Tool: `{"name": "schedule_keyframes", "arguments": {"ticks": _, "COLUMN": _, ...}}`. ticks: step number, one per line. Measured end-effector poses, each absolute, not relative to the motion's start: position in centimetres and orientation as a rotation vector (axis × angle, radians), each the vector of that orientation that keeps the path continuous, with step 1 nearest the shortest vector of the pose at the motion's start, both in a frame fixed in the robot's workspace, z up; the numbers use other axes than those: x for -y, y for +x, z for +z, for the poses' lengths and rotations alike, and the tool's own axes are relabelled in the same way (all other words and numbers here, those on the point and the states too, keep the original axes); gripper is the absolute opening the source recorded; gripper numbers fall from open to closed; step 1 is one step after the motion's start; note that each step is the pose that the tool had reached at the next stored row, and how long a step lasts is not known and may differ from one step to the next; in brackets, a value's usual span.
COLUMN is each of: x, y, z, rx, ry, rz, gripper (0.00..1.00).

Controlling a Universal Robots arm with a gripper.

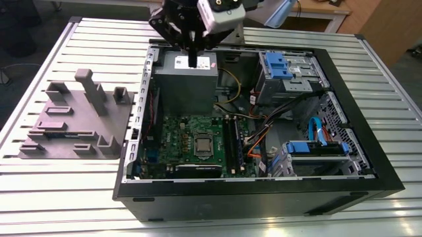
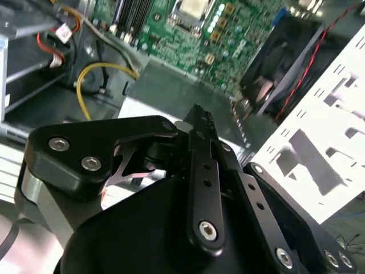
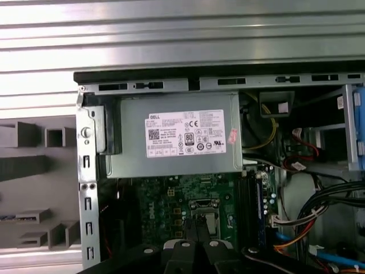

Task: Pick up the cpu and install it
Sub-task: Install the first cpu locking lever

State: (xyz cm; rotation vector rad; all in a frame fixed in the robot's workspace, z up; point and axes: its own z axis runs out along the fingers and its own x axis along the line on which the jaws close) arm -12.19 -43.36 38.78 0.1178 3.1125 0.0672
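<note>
The cpu (image 1: 204,144) is a small silvery square lying flat in the socket in the middle of the green motherboard (image 1: 175,140), inside the open computer case (image 1: 250,190). The second wrist view shows the cpu (image 2: 193,7) as a pale square far beyond the fingertips. My black gripper (image 1: 192,62) hangs above the silver-grey power supply box (image 1: 185,86) at the case's far side, well away from the socket. In the second wrist view the gripper (image 2: 199,116) has its fingers together, and I see nothing between them. The first wrist view shows the gripper (image 3: 197,231) in front of the socket.
A grey fixture block (image 1: 72,123) with slots and posts lies on the slatted table at the exterior view's left. Black memory slots (image 1: 232,140) run beside the socket. Blue drive brackets (image 1: 280,66) and loose cables (image 1: 264,133) fill the case on the exterior view's right.
</note>
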Motion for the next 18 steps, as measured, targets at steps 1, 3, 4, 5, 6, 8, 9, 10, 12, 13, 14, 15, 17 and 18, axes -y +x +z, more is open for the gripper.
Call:
{"name": "schedule_keyframes", "arguments": {"ticks": 1, "x": 43.7, "y": -12.1, "z": 38.7, "rx": -3.113, "ry": 0.118, "rz": 0.067, "gripper": 0.10}}
{"name": "schedule_keyframes", "arguments": {"ticks": 3, "x": 43.9, "y": -11.7, "z": 38.4, "rx": -3.113, "ry": 0.115, "rz": 0.067, "gripper": 0.10}}
{"name": "schedule_keyframes", "arguments": {"ticks": 4, "x": 43.9, "y": -11.6, "z": 38.3, "rx": -3.113, "ry": 0.105, "rz": 0.067, "gripper": 0.10}}
{"name": "schedule_keyframes", "arguments": {"ticks": 5, "x": 43.9, "y": -11.5, "z": 38.2, "rx": -3.114, "ry": 0.084, "rz": 0.068, "gripper": 0.10}}
{"name": "schedule_keyframes", "arguments": {"ticks": 6, "x": 43.9, "y": -11.5, "z": 38.1, "rx": -3.115, "ry": 0.057, "rz": 0.068, "gripper": 0.10}}
{"name": "schedule_keyframes", "arguments": {"ticks": 8, "x": 43.9, "y": -11.5, "z": 37.8, "rx": -3.117, "ry": -0.002, "rz": 0.069, "gripper": 0.10}}
{"name": "schedule_keyframes", "arguments": {"ticks": 9, "x": 43.9, "y": -11.5, "z": 37.7, "rx": -3.117, "ry": -0.029, "rz": 0.069, "gripper": 0.10}}
{"name": "schedule_keyframes", "arguments": {"ticks": 10, "x": 43.9, "y": -11.5, "z": 37.6, "rx": -3.117, "ry": -0.058, "rz": 0.069, "gripper": 0.10}}
{"name": "schedule_keyframes", "arguments": {"ticks": 12, "x": 43.9, "y": -11.5, "z": 37.4, "rx": -3.116, "ry": -0.114, "rz": 0.070, "gripper": 0.10}}
{"name": "schedule_keyframes", "arguments": {"ticks": 13, "x": 43.9, "y": -11.5, "z": 37.3, "rx": -3.115, "ry": -0.141, "rz": 0.070, "gripper": 0.10}}
{"name": "schedule_keyframes", "arguments": {"ticks": 14, "x": 43.9, "y": -11.5, "z": 37.2, "rx": -3.115, "ry": -0.163, "rz": 0.070, "gripper": 0.10}}
{"name": "schedule_keyframes", "arguments": {"ticks": 15, "x": 43.9, "y": -11.5, "z": 37.2, "rx": -3.114, "ry": -0.178, "rz": 0.071, "gripper": 0.10}}
{"name": "schedule_keyframes", "arguments": {"ticks": 17, "x": 43.9, "y": -11.5, "z": 37.0, "rx": -3.113, "ry": -0.199, "rz": 0.071, "gripper": 0.10}}
{"name": "schedule_keyframes", "arguments": {"ticks": 18, "x": 43.9, "y": -11.5, "z": 37.0, "rx": -3.113, "ry": -0.204, "rz": 0.071, "gripper": 0.10}}
